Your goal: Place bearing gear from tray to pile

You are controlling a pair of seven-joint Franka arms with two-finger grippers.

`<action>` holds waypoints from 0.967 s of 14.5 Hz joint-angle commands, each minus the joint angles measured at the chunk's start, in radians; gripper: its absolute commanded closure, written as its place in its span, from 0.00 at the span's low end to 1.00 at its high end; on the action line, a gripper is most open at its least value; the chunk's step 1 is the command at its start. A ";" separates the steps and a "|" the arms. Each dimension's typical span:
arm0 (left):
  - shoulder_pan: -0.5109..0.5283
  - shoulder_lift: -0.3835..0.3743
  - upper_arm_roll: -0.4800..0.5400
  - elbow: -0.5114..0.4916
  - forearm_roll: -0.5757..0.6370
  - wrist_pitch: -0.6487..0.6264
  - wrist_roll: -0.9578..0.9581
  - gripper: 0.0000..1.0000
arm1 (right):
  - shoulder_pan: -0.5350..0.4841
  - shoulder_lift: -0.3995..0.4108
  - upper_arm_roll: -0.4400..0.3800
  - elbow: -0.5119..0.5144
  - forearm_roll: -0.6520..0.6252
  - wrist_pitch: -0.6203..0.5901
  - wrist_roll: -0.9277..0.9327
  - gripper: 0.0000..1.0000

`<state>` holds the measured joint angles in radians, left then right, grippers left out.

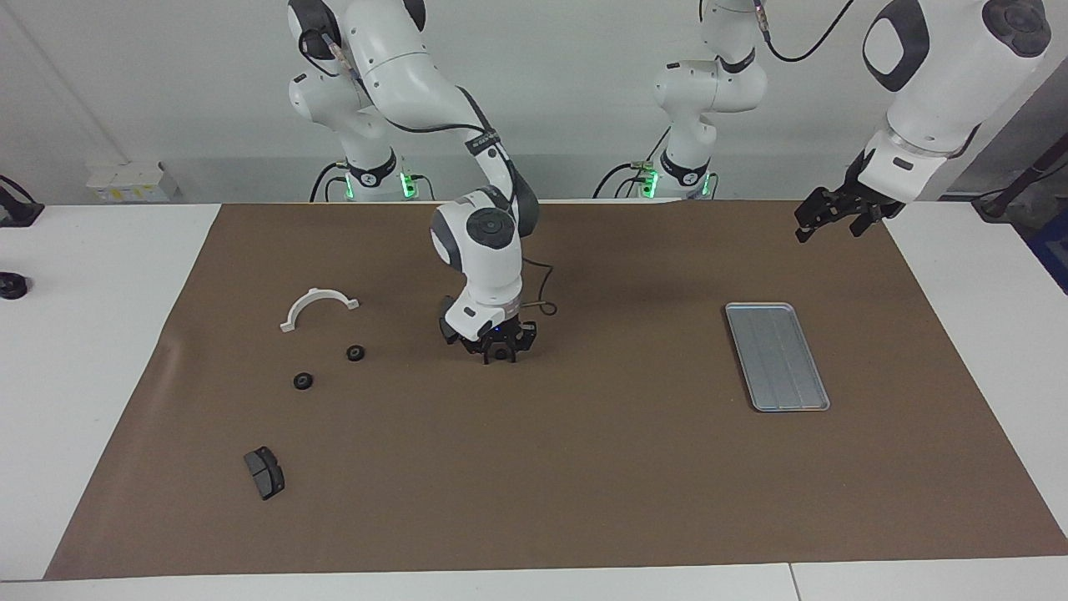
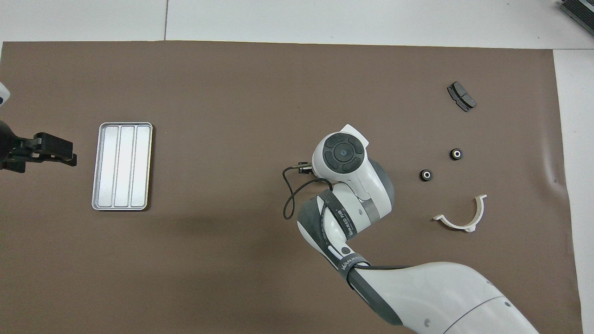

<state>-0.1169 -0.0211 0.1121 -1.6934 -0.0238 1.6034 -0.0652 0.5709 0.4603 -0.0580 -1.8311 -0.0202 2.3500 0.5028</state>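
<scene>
My right gripper [image 1: 499, 354] is down on the brown mat near the middle of the table, its fingers drawn in around a small black bearing gear [image 1: 499, 357]. In the overhead view its own wrist hides both. The silver ridged tray [image 1: 776, 355] [image 2: 121, 165] lies bare toward the left arm's end. The pile lies toward the right arm's end: a white half-ring bracket [image 1: 319, 306] [image 2: 461, 218], two black gears [image 1: 356, 353] [image 1: 303, 381] and a dark brake pad [image 1: 264, 472]. My left gripper [image 1: 826, 232] [image 2: 69, 155] hangs open and empty, high up beside the tray.
The brown mat [image 1: 584, 467] covers most of the white table. A black cable [image 2: 290, 195] loops from the right wrist down near the mat. Small dark items [image 1: 12, 285] sit on the white table edge past the pile.
</scene>
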 commanded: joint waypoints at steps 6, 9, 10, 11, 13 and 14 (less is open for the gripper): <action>-0.006 -0.068 -0.003 -0.112 0.031 0.099 0.004 0.00 | 0.003 -0.034 0.001 -0.037 -0.011 -0.011 -0.018 0.57; -0.006 -0.071 -0.006 -0.117 0.031 0.104 0.005 0.00 | 0.003 -0.034 0.001 -0.037 -0.009 -0.008 -0.013 1.00; -0.006 -0.071 -0.006 -0.117 0.031 0.107 0.007 0.00 | 0.003 -0.034 0.001 -0.037 -0.009 -0.008 -0.015 1.00; -0.004 -0.071 -0.006 -0.117 0.031 0.110 0.007 0.00 | 0.001 -0.032 0.003 -0.036 -0.009 -0.008 -0.015 1.00; -0.003 -0.071 -0.006 -0.117 0.031 0.130 0.007 0.00 | 0.001 -0.035 0.001 -0.020 0.003 -0.014 -0.013 1.00; -0.003 -0.069 -0.006 -0.117 0.031 0.136 0.008 0.00 | -0.011 -0.058 0.001 -0.017 0.005 -0.035 -0.010 1.00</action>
<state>-0.1170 -0.0547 0.1073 -1.7631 -0.0172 1.6989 -0.0649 0.5748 0.4478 -0.0580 -1.8384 -0.0199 2.3467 0.5027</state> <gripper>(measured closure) 0.000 0.767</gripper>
